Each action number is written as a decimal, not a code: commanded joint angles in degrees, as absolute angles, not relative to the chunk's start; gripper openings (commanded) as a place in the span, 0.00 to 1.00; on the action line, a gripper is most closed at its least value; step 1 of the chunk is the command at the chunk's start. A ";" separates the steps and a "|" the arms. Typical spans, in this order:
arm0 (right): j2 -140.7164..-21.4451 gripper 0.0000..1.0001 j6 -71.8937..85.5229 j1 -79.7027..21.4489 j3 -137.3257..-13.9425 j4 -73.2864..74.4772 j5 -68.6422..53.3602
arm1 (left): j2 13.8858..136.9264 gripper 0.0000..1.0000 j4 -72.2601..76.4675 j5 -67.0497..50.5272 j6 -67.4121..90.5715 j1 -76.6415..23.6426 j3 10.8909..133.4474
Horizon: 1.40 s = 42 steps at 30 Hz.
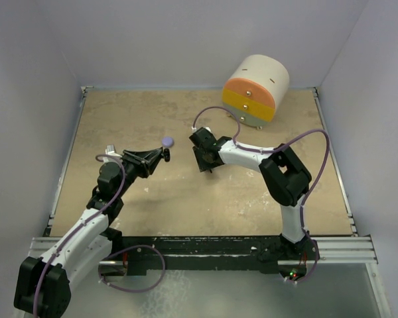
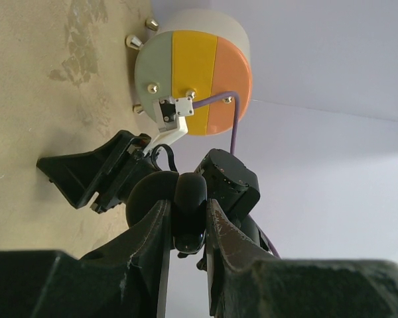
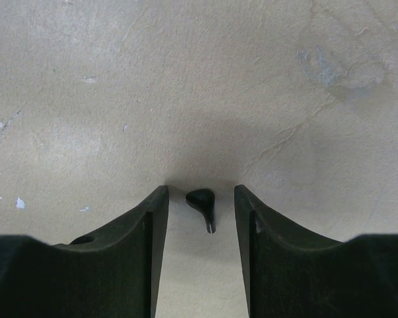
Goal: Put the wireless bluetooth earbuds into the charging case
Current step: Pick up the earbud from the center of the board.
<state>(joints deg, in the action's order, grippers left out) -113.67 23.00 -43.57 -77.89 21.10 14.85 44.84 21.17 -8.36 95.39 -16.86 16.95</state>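
A tiny black comma-shaped earbud (image 3: 201,201) lies on the tan table. My right gripper (image 3: 200,192) is lowered over it and stands open, a finger on each side, neither one touching it. In the top view the right gripper (image 1: 202,161) points down at mid-table and hides the earbud. My left gripper (image 2: 188,205) is shut on a black rounded charging case (image 2: 189,192), held above the table and facing the right arm. The left gripper (image 1: 160,156) sits just left of the right one. A lavender round puck (image 1: 167,141) lies on the table beside the left fingertips.
A round drawer unit (image 1: 255,89) with grey, yellow and orange fronts stands at the back right, and the drawer unit (image 2: 192,73) also shows in the left wrist view. Purple cables loop over both arms. Walls close in the table on three sides.
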 commanded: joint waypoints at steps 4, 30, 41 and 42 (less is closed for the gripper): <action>-114.92 0.44 22.06 -43.16 -77.39 20.48 13.73 | 44.89 0.00 22.94 -8.76 95.71 -16.25 17.14; -112.53 0.35 21.79 -41.67 -73.14 19.33 13.80 | 45.16 0.00 22.48 -8.70 95.45 -16.09 17.41; -110.16 0.43 17.45 -41.64 -72.45 19.11 13.09 | 43.71 0.00 20.66 -7.37 95.19 -16.09 17.32; -110.12 0.43 17.04 -41.61 -72.35 19.02 12.91 | 43.67 0.00 20.50 -7.30 95.11 -16.08 17.32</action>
